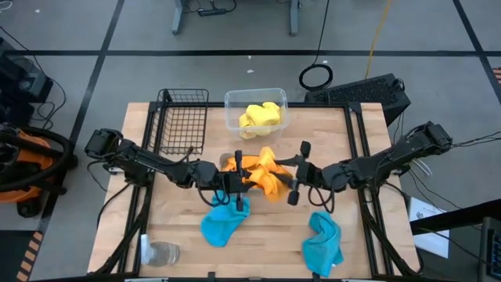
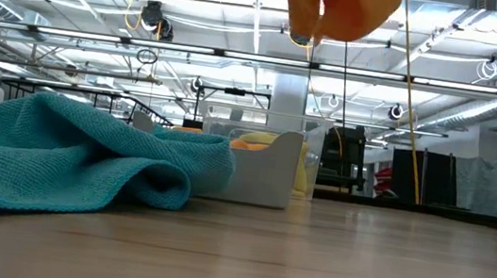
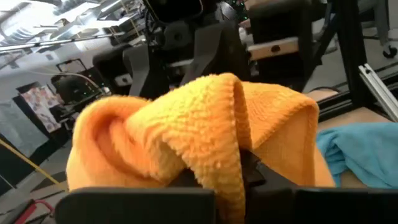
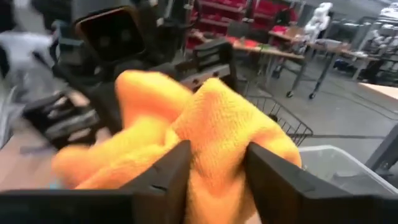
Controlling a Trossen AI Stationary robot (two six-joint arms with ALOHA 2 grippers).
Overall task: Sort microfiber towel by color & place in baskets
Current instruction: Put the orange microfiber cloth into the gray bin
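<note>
An orange microfiber towel (image 1: 264,172) hangs in the air over the middle of the table, between both grippers. My left gripper (image 1: 237,182) is shut on its left side and my right gripper (image 1: 291,178) is opening on its right side. In the low view the orange towel (image 2: 341,8) hangs clear at the top. Two teal towels (image 1: 225,223) (image 1: 322,244) lie crumpled on the near half of the table. A yellow towel (image 1: 260,116) lies in the clear tub (image 1: 232,100). The black wire basket (image 1: 182,119) stands to its left. The grey tray (image 2: 268,175) sits mostly hidden below the orange towel. My left gripper (image 3: 217,186) pinches a bunched fold of the orange towel (image 3: 214,143) between its two fingers, coming level from the table's left. The cloth bulges out above the fingers in several layers and is lifted clear. My right gripper (image 4: 217,168) is opening around a thick fold of the orange towel (image 4: 214,134) between its two fingers (image 4: 169,174), coming level from the table's right. The cloth is bunched in several layers and bulges above and beside the fingers, clear of the table.
A clear bottle lies on its side at the near left corner. The teal towel (image 2: 65,159) fills the left of the low view, close to the camera. Bare wood lies between the two teal towels and along the right side of the table.
</note>
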